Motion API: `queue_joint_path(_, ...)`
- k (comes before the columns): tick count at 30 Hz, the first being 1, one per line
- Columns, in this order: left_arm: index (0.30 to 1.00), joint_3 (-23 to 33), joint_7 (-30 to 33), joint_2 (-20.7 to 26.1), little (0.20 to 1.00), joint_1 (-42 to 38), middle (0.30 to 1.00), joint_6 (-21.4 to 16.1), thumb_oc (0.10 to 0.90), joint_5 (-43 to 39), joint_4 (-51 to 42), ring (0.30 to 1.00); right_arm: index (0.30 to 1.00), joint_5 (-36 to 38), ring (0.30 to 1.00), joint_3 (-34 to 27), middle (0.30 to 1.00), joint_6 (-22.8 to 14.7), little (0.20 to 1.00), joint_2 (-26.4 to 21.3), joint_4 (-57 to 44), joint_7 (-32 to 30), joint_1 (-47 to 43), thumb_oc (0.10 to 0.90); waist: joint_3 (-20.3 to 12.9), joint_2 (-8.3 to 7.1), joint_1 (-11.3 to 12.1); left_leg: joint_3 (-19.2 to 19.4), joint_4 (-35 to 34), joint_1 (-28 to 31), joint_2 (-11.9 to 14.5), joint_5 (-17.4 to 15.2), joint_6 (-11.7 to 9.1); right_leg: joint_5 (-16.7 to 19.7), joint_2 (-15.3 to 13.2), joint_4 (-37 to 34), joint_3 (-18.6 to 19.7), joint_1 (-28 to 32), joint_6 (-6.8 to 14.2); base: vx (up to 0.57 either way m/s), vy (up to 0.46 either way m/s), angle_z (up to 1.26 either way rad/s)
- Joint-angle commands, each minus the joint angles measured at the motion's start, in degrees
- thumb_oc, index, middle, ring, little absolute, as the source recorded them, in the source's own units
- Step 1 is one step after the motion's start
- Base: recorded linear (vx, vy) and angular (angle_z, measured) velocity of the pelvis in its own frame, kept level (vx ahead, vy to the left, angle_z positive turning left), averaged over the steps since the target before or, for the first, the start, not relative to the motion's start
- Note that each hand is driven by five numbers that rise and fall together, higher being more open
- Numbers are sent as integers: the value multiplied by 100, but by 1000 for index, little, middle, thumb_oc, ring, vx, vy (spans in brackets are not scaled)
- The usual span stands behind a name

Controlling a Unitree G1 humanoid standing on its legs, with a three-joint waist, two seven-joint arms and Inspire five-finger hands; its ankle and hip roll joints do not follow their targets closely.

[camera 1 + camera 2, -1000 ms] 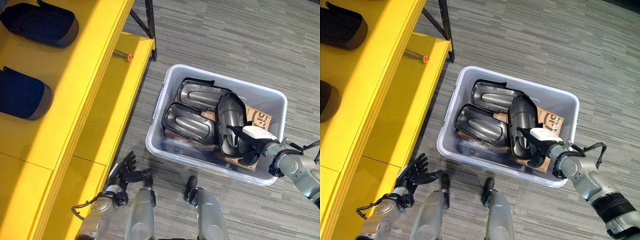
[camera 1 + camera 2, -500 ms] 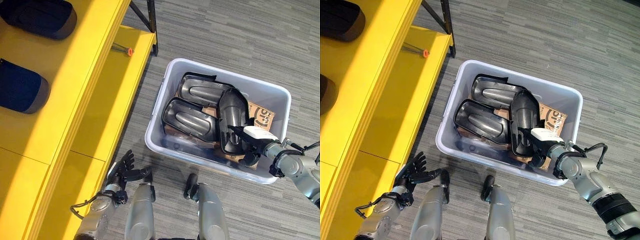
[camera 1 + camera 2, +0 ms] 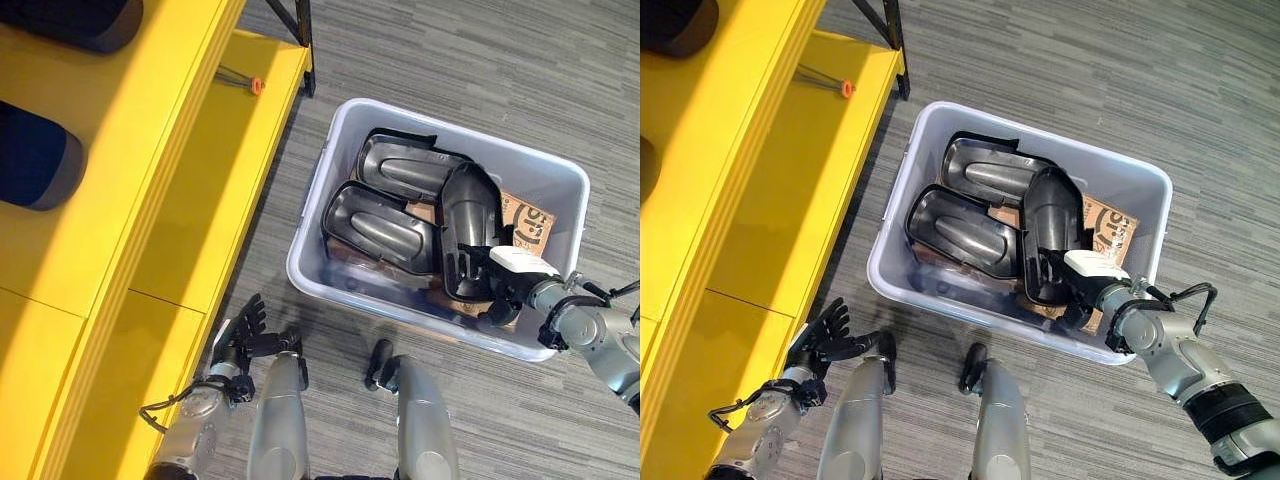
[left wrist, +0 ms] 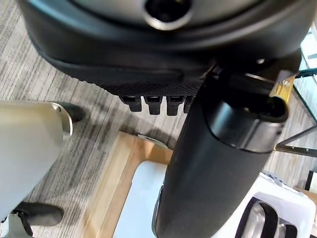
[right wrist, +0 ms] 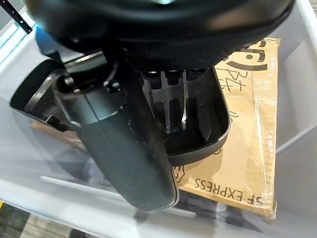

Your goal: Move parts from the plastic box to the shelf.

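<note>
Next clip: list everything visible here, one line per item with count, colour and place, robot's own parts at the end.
Translucent plastic box: one, pale grey-white, on the carpet right of the shelf.
Moulded plastic shell parts: three, glossy black, lying in the box.
Flat cardboard piece: one, brown, under the parts at the box's right side.
Metal shelf: one, yellow, along the left.
Padded parts: two, dark, on the upper shelf level.
Small orange-tipped item: one, on the lower shelf level.
Right hand: dark with white thumb cover, fingers open at the rightmost part's near end.
Left hand: dark, open, low beside the shelf.
</note>
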Motion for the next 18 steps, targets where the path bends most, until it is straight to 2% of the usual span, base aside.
queue_joint_path(1, 1000, 14, 104, 303, 1000, 115, 1000, -398, 900, 38, -688, 1000, 1000, -112, 1000, -195, 1000, 10, 1000, -329, 179, -440, -733, 900, -54, -74, 81, -372, 348, 114, 419, -420, -193, -198, -499, -30, 146, 518, 516, 0, 0, 0)
queue_joint_path(9, 1000, 9, 215, 288, 1000, 130, 1000, -424, 900, -38, -723, 1000, 1000, -192, 1000, -82, 1000, 109, 1000, -270, 501, -672, -1081, 900, -54, -43, 105, -447, 625, -298, 365, -507, -150, -327, -552, 314, 195, 64, 463, -2, -16, 4)
queue_joint_path(18, 1000, -46, 396, 180, 1000, 73, 1000, -465, 900, -161, -772, 1000, 1000, -310, 1000, 67, 1000, 269, 1000, 40, 1027, -1006, -1524, 900, -54, 12, 139, -561, 936, -854, 258, -602, -81, -434, -634, 658, 225, -472, 410, -13, -8, 5)
